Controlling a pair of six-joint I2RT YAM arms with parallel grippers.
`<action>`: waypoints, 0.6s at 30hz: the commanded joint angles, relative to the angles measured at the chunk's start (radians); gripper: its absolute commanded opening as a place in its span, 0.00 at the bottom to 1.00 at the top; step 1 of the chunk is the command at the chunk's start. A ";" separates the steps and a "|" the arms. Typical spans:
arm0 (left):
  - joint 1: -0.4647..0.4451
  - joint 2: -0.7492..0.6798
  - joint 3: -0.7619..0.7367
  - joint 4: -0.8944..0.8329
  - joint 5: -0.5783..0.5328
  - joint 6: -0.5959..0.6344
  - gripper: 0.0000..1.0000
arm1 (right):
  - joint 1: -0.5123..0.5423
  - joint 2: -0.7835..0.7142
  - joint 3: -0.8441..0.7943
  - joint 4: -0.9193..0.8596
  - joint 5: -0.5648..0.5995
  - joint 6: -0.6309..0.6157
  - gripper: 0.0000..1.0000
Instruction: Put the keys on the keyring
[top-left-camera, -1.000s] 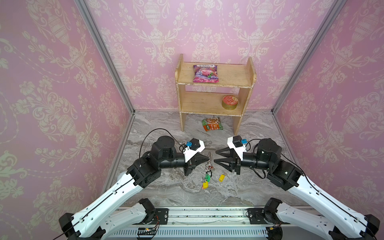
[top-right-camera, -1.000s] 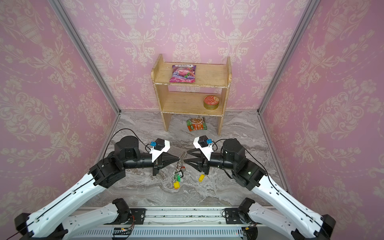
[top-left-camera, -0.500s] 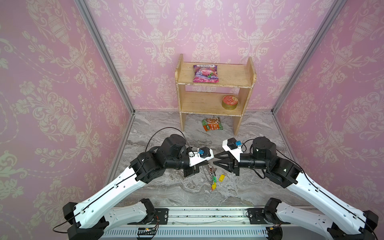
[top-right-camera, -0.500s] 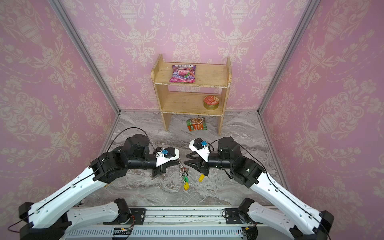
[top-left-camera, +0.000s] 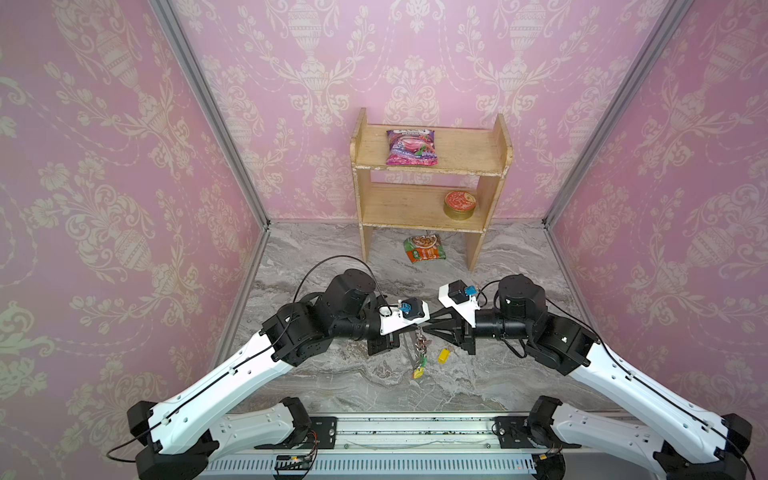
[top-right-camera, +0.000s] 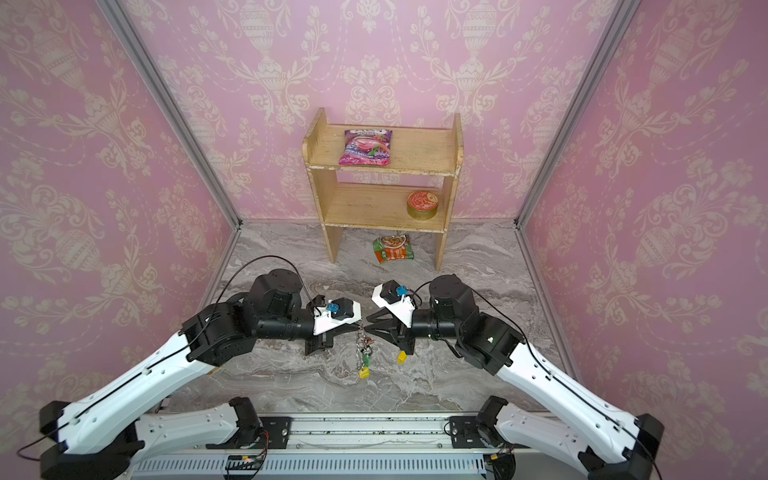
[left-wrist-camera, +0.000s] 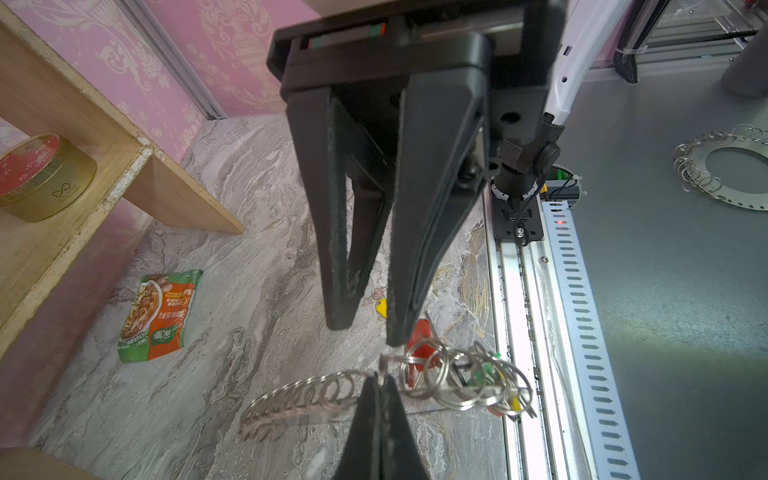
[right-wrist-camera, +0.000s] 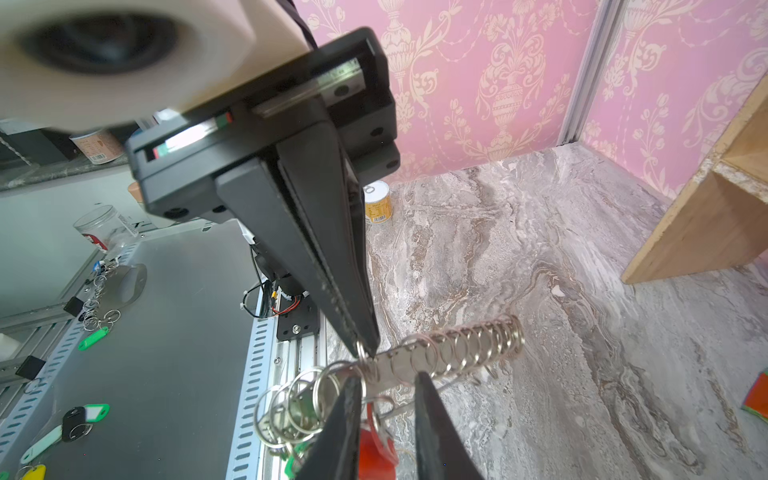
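Keyring hangs at lower centre in both top views, pinched by the clenched left gripper so its keys dangle free. Left wrist view: right gripper faces it, jaws apart. Right wrist view: those tips sit just beside the band, likely to steady it.
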 joint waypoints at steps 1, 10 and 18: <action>-0.011 0.001 0.037 0.011 -0.008 0.029 0.00 | 0.007 -0.001 0.036 0.026 -0.005 -0.018 0.23; -0.015 -0.005 0.038 0.024 -0.015 0.029 0.00 | 0.025 0.031 0.039 0.013 -0.034 -0.013 0.21; -0.019 -0.009 0.042 0.027 -0.014 0.027 0.00 | 0.028 0.047 0.042 0.006 -0.028 -0.019 0.15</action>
